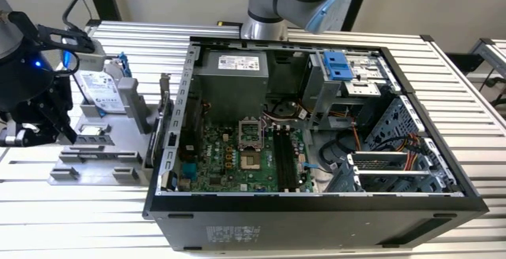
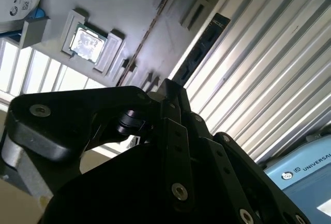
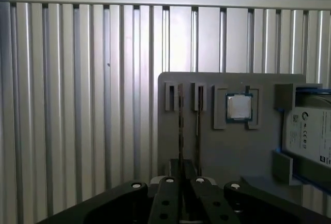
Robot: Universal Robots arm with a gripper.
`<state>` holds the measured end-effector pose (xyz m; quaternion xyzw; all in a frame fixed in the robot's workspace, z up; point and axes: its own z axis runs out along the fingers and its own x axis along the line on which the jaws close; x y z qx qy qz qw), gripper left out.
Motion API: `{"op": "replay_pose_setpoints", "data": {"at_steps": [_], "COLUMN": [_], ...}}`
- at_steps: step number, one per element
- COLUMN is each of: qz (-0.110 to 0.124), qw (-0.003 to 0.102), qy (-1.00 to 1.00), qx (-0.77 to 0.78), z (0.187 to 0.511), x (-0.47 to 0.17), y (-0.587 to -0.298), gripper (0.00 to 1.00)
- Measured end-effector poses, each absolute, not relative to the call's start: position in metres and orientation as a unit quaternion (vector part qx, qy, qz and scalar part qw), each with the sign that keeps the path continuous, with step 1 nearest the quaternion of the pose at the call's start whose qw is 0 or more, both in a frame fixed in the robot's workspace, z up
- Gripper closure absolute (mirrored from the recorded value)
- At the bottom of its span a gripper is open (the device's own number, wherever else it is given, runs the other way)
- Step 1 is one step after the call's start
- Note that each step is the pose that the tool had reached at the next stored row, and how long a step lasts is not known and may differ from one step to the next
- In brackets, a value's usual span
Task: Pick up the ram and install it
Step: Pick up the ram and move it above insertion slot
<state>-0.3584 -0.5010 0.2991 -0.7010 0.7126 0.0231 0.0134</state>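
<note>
One ram stick stands on edge in slots of a grey holder (image 3: 217, 151), and my gripper holds another above it; in the first wrist view they show as thin lines, one ram (image 3: 181, 115) and a second stick (image 3: 199, 113) beside it. In the second wrist view the ram (image 2: 150, 32) runs diagonally across the holder. My gripper (image 3: 183, 168) hangs above the near end of the stick in the holder, its fingers (image 2: 166, 100) closed on the other one. In the exterior view my gripper (image 1: 55, 130) is at the holder's left end. The open computer case (image 1: 170, 152) shows black memory slots (image 1: 285, 155) on its motherboard.
A square silver processor chip (image 3: 239, 106) and a hard drive (image 3: 310, 131) in a blue frame sit on the same holder. The slatted metal table (image 3: 77, 105) stretches around it. The arm's base (image 1: 265, 10) stands behind the case.
</note>
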Motion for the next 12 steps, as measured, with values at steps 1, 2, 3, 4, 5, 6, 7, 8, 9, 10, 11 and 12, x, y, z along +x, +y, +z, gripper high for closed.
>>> {"op": "replay_pose_setpoints", "data": {"at_steps": [1,2,3,4,5,6,7,8,9,10,11,12], "qz": [0.023,0.023,0.023,0.023,0.023,0.023,0.023,0.023,0.023,0.023,0.023,0.023], "qw": [0.013,0.014,0.014,0.014,0.014,0.014,0.014,0.014,0.014,0.014,0.014,0.014], "qy": [0.714,0.716,0.718,0.72,0.721,0.722,0.722,0.722,0.722,0.722,0.722,0.722], "qx": [-0.699,-0.698,-0.696,-0.694,-0.692,-0.692,-0.692,-0.691,-0.691,-0.691,-0.691,-0.691], "z": [0.3,0.301,0.302,0.303,0.304,0.306,0.308,0.31,0.312,0.314,0.316,0.317], "x": [-0.358,-0.358,-0.358,-0.358,-0.358,-0.358,-0.358,-0.358,-0.358,-0.358,-0.358,-0.358], "y": [-0.501,-0.501,-0.501,-0.501,-0.501,-0.501,-0.501,-0.501,-0.501,-0.501,-0.501,-0.501], "gripper": [1.0,1.0,1.0,1.0,1.0,1.0,1.0,1.0,1.0,1.0,1.0,1.0]}}
